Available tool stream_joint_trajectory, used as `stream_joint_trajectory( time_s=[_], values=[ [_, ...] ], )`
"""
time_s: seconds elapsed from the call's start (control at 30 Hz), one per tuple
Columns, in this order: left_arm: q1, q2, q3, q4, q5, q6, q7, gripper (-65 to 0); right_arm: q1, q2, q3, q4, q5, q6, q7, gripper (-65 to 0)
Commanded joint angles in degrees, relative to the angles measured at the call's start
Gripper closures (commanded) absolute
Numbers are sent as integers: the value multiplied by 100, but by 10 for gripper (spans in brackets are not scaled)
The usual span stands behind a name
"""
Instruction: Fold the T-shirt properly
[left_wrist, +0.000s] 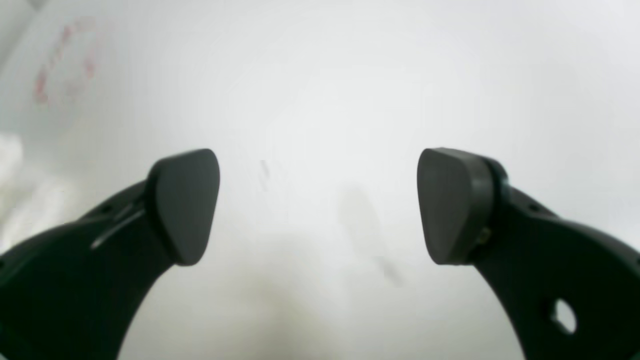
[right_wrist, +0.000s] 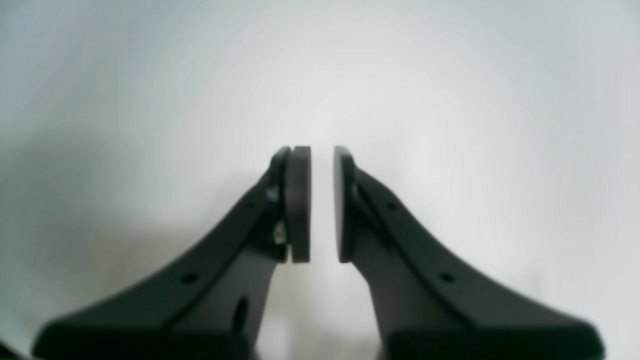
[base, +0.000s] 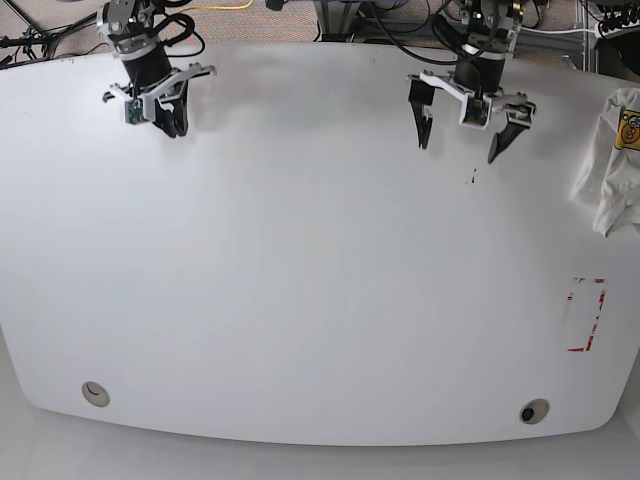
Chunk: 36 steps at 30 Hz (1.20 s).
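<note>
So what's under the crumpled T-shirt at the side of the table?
The T-shirt lies bunched on the white table's edge, beside a red rectangle mark. Whatever is beneath the cloth is covered; only bare tabletop shows around it.

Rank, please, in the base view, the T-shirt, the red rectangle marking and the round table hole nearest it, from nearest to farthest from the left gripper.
From the left gripper:
1. T-shirt, bunched at the table's right edge.
2. Red rectangle marking, lower right.
3. Round hole, near the bottom edge.

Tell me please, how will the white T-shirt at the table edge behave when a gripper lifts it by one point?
The T-shirt lies bunched and wrinkled, so it is probably floppy and would hang in loose folds rather than keep its shape. Thin cloth like this likely weighs little. Part of it seems to lie near the table edge, so a push might slide it off.
</note>
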Motion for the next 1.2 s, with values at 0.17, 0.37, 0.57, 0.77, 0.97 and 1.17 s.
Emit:
stream_joint_trajectory(
  time_s=[0.17, 0.37, 0.57, 0.77, 0.97, 1.17],
  values=[
    [1863, 20, 328, 317, -36, 36, -192, -569, -1486, 19, -14, 225, 749, 113, 602, -73],
    [2627, -15, 372, -8, -247, 45, -183, -468, -2145, -104, -181, -48, 881, 544, 602, -73],
    [2610, -464, 425, -834, -907, 36, -165, -472, -2163, -227, -251, -830, 696, 728, 602, -73],
    [2012, -842, 627, -1749, -1469, 36, -148, -471, -1530, -236, -436, -1964, -245, 693, 602, -73],
    [1317, -1018, 829, -2874, -1522, 36, -148, -471, -994, -201, -462, -3178, -482, 693, 638, -71],
    [544, -991, 873, -4272, -1531, 36, -174, -467, -370, 10, -480, -4549, -500, 684, 1174, -71]
  ],
)
